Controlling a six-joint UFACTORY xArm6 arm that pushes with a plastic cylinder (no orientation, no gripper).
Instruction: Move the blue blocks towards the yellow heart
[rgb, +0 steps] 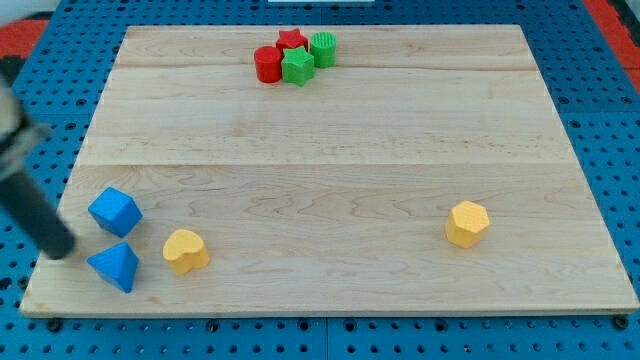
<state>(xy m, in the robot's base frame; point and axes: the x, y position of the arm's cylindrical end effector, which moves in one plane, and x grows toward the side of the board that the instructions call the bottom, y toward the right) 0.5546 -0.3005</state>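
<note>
Wooden board (340, 130) on blue pegboard, three blocks down the view's bottom-left.
You've got my tip (64, 248), blurry, holding nothing, just left of the blue cube (115, 211) and blue triangular block (114, 265); the yellow heart (185, 250) sits right beside them.

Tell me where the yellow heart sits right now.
The yellow heart lies near the board's bottom-left corner in the camera view, just right of the blue triangular block and below-right of the blue cube; my tip is left of both blue blocks.
</note>
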